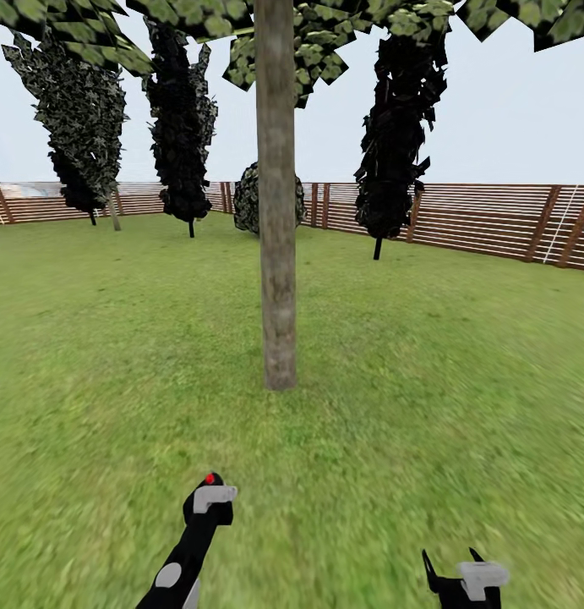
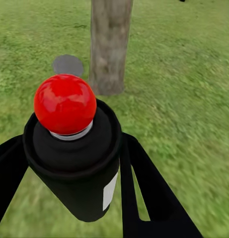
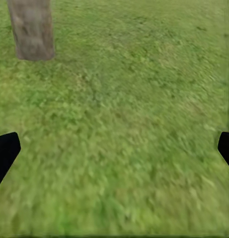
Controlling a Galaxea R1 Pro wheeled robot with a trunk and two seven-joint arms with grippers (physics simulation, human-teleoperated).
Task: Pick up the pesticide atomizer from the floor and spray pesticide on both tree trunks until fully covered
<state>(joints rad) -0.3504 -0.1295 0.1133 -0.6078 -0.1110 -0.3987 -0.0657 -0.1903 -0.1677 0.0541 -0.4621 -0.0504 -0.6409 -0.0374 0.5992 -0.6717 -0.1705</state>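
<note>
Lawn [image 1: 461, 381] open around tree trunk [image 1: 277, 211]

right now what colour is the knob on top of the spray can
Bright red knob on a black spray can, clearest in the left wrist view.

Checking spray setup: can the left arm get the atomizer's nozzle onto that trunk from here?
Probably yes. The left gripper is shut on the atomizer, red cap facing the tree trunk, with only open lawn between. Whether the spray carries that far can't be told.
</note>
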